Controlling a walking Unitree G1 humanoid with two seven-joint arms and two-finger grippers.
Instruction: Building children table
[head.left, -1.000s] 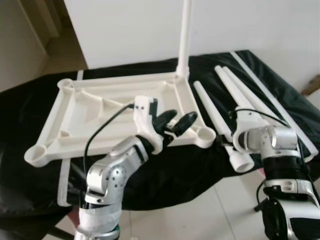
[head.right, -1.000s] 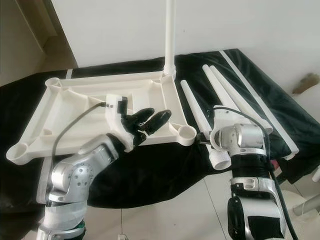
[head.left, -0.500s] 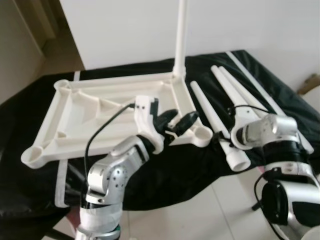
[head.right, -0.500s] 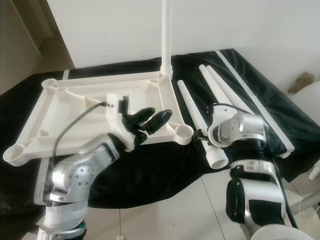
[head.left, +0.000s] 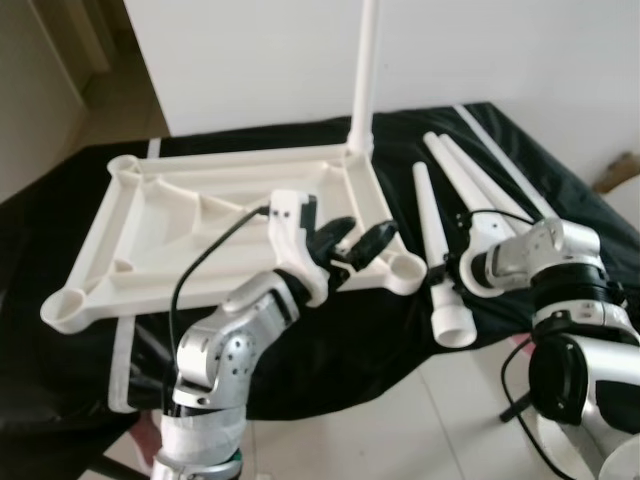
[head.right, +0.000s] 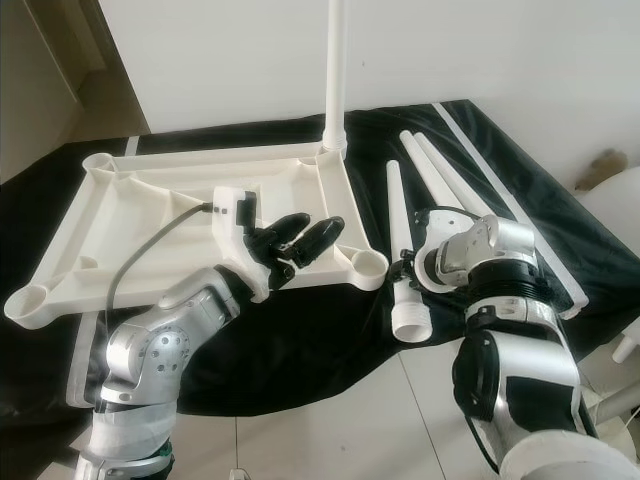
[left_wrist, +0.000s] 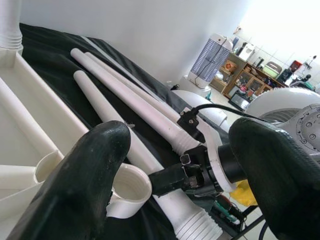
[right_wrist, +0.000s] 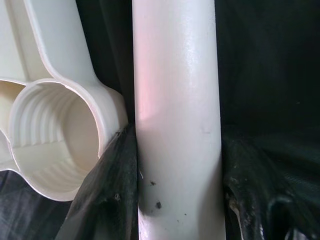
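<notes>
— What changed in the last second, seen from your head cameras?

— My right gripper (head.right: 412, 268) has turned the table leg (head.left: 428, 240). Before, it lay slanted and parallel to the two spare legs (head.left: 470, 180); now its thin end has swung away from the corner socket (head.left: 412, 268) side, and its threaded thick end points off the front edge of the black cloth (head.left: 330, 350). I judge the leg is now gripped for screwing into that socket.

— And the tabletop?

— The upturned tabletop (head.left: 180, 225) has stayed in place, with one standing leg (head.left: 362, 60) already mounted at the far corner from the socket. My left gripper (head.left: 348, 245) still hovers just beside the socket, over the rim.

— What does the left wrist camera give?

— My two fingers (left_wrist: 80, 185) stand apart, holding nothing. Between them I see the socket (left_wrist: 131, 189), and just beyond it the right gripper with the leg (left_wrist: 145, 160).

— The right wrist camera?

— There the leg (right_wrist: 177, 120) runs between my black fingers (right_wrist: 107, 200), clamped on both sides. The socket (right_wrist: 55, 135) is just beside the leg, almost touching. The right forearm is bent inward toward the socket, wrist low over the cloth.
</notes>
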